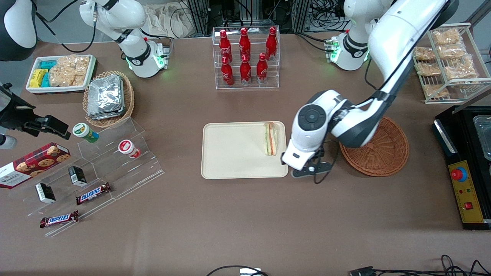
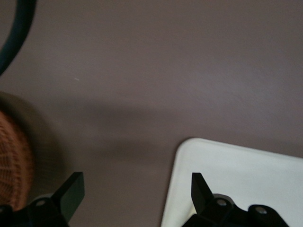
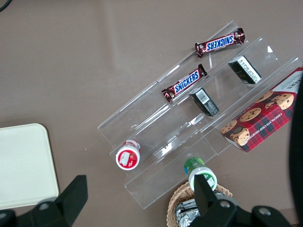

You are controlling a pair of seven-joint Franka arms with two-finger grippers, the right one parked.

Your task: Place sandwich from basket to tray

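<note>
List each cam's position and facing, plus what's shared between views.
Front view: overhead, facing down at the table; shows both arms, the sandwich on the tray, the empty basket.
Left wrist view: on the working arm, looking down past the open gripper at a tray corner and the basket rim.
Right wrist view: on the parked arm, over the acrylic snack stand.
Shared: all three show the tray.
</note>
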